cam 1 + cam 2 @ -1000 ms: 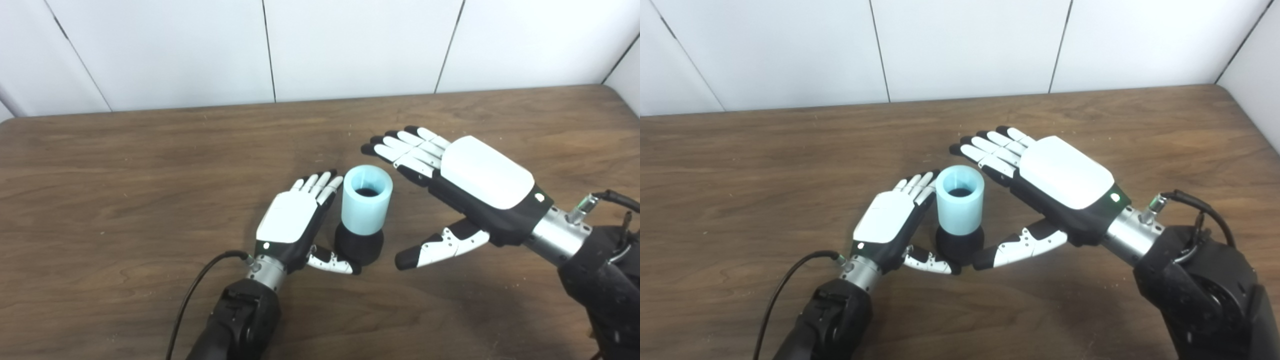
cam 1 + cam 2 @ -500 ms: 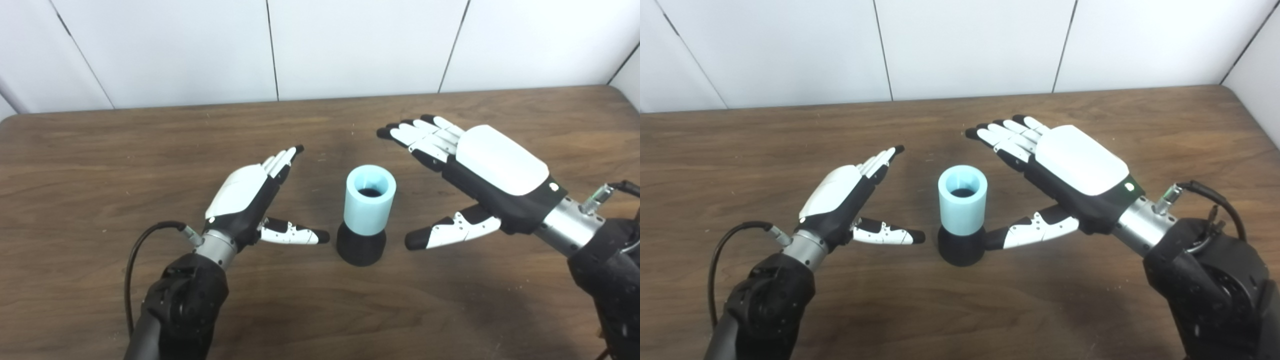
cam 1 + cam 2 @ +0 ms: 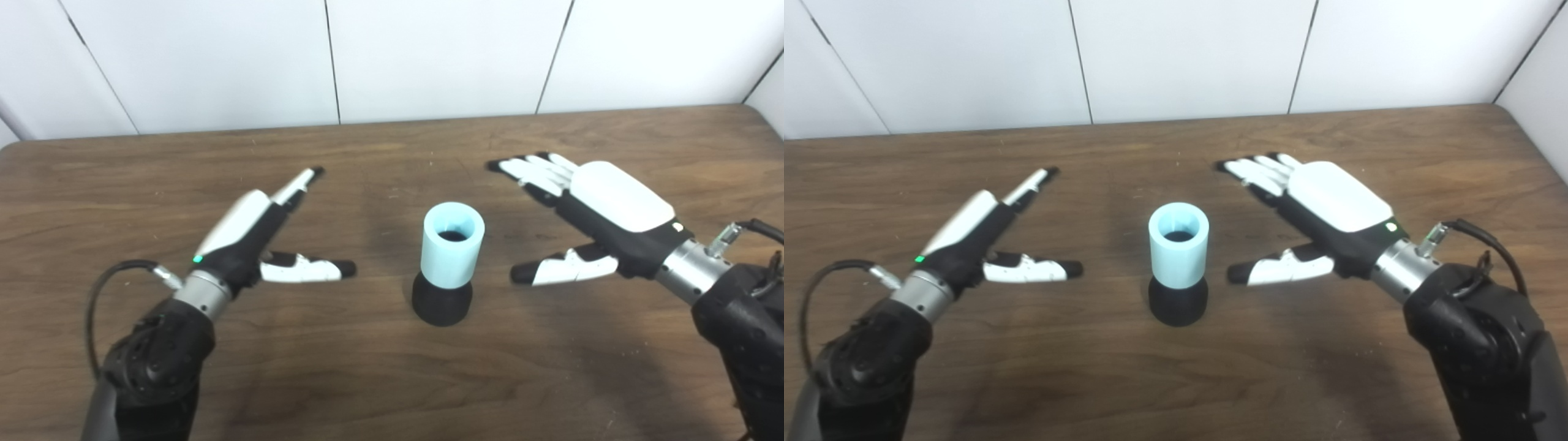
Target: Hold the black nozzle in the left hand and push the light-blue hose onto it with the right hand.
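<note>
In the left eye view, one light-blue hose is seen upright on one black nozzle, its opening turned upward, at the middle of the wooden table.

In the right eye view, the left hand and right hand are spread, holding nothing; white wall panels are seen behind.

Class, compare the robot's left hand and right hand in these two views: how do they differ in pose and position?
The left hand is turned on edge, showing only a narrow strip of its white back; the right hand lies flatter, its broad white back facing up. The left hand is left of the light-blue hose on the black nozzle; the right hand is on the other side. Both are open, touching neither.
</note>
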Controlling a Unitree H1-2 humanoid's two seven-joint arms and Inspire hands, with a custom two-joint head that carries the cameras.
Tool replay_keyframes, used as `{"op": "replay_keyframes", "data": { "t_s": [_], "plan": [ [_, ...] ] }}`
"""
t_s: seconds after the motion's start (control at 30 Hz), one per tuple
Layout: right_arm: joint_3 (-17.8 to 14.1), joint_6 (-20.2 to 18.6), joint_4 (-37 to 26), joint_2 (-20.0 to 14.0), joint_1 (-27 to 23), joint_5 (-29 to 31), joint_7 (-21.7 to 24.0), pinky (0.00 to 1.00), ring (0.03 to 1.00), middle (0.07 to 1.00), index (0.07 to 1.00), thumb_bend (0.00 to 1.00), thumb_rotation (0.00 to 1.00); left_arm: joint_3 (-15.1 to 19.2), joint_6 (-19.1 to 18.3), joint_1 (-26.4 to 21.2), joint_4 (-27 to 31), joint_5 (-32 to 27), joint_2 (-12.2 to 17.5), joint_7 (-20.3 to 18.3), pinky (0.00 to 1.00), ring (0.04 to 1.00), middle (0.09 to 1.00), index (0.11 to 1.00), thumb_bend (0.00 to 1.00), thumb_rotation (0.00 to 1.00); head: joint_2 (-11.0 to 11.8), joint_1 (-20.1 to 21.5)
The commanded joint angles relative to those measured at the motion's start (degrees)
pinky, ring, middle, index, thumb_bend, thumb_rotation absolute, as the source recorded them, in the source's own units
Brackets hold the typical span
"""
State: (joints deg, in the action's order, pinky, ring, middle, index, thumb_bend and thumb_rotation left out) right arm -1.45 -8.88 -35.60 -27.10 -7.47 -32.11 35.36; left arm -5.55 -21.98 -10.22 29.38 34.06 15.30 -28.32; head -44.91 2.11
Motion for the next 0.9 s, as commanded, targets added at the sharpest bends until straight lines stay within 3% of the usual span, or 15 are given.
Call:
{"op": "replay_keyframes", "data": {
  "t_s": [0.0,0.03,0.13,0.2,0.27,0.4,0.5,0.67,0.87],
  "plan": [
    [-3.28,-2.50,2.64,4.81,-0.68,4.58,-6.21,0.93,0.977,0.969,0.975,0.50,1.00,3.22,2.19,0.72,-1.20,-4.02,-3.48,6.64,1.00,1.000,1.000,0.991,0.93,0.45,-0.05,0.18],
    [-4.99,-3.74,5.01,8.48,0.12,7.57,-9.26,0.92,0.976,0.970,0.975,0.49,1.00,5.79,2.41,1.89,-2.43,-7.03,-6.32,9.85,1.00,1.000,1.000,0.988,0.91,0.44,-0.03,0.14],
    [-7.57,-5.23,8.53,15.28,1.65,12.90,-14.91,0.83,0.943,0.951,0.960,0.46,1.00,10.03,3.30,3.77,-4.72,-12.34,-11.10,15.38,0.92,0.954,0.951,0.946,0.74,0.40,-0.14,-0.15],
    [-8.11,-5.67,9.66,19.45,3.04,15.32,-18.14,0.79,0.919,0.936,0.939,0.50,1.00,11.82,4.57,4.78,-6.02,-14.94,-12.55,17.77,0.87,0.931,0.936,0.937,0.68,0.42,-0.24,-0.13],
    [-7.97,-4.33,10.40,21.73,4.71,17.52,-20.23,0.83,0.915,0.932,0.929,0.55,1.00,12.29,5.90,5.84,-6.36,-16.65,-12.48,18.77,0.84,0.927,0.934,0.937,0.61,0.48,-0.28,-0.05],
    [-6.99,0.40,12.57,22.14,7.64,21.18,-21.96,0.91,0.943,0.931,0.926,0.62,1.00,12.53,9.54,8.10,-6.92,-22.49,-11.55,18.67,0.89,0.958,0.962,0.987,0.42,0.61,-0.54,0.34],
    [-6.06,1.95,12.83,22.47,8.94,22.50,-23.30,0.91,0.946,0.933,0.927,0.63,1.00,12.83,11.96,9.57,-8.37,-26.69,-11.17,19.26,0.94,0.984,0.988,0.999,0.37,0.71,-0.69,0.64],
    [-4.62,3.31,13.52,23.27,10.62,23.62,-26.18,0.91,0.946,0.934,0.930,0.63,1.00,12.84,14.65,11.81,-10.49,-28.96,-10.93,20.90,0.99,0.999,1.000,1.000,0.40,0.86,-1.14,0.14],
    [-3.43,5.16,15.42,23.69,11.95,25.45,-28.45,0.93,0.950,0.937,0.945,0.63,1.00,11.81,14.71,13.22,-10.53,-29.56,-10.29,20.99,1.00,1.000,1.000,1.000,0.44,0.89,-1.41,0.46]
  ]
}}
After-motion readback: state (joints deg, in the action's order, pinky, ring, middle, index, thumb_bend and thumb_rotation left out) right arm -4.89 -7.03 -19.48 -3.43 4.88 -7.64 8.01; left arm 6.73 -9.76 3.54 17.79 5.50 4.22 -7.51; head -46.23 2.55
